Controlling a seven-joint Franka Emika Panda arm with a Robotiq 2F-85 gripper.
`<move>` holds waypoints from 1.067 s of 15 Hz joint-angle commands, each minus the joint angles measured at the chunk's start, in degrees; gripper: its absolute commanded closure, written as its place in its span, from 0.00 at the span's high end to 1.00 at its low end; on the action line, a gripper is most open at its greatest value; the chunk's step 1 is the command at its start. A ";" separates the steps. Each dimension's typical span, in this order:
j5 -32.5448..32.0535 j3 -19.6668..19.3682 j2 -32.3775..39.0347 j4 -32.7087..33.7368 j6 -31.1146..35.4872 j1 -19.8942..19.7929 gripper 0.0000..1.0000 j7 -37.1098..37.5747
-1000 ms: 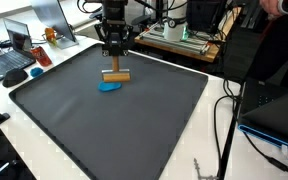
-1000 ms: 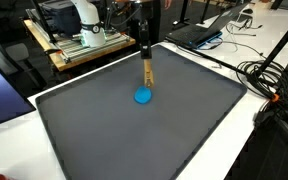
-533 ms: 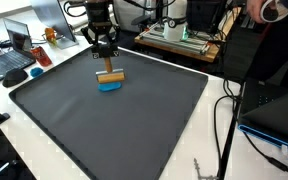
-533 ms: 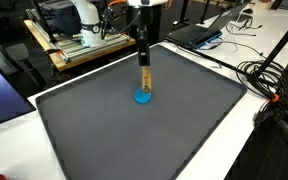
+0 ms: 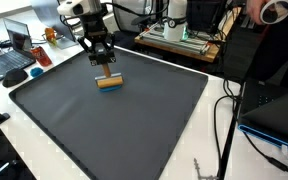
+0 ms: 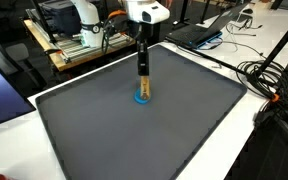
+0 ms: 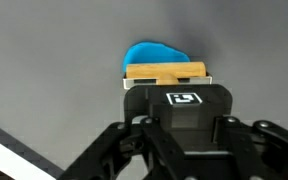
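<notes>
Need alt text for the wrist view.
Gripper shut on a wooden roller, over a dark grey mat. A blue disc pokes out from behind the roller; a white strip crosses the lower-left corner.

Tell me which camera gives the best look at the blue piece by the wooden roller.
The wrist view: the blue piece shows large, its rounded edge clear beyond the wooden roller that hides part of it. In an exterior view it is a small patch at the roller's foot; in an exterior view, just a sliver.
</notes>
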 commanded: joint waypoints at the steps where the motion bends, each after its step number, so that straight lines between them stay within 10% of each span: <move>1: 1.02 1.63 1.08 2.41 -3.33 -1.70 0.22 -2.51; 16: -1.23 2.37 2.19 0.13 1.40 -0.79 0.22 -0.14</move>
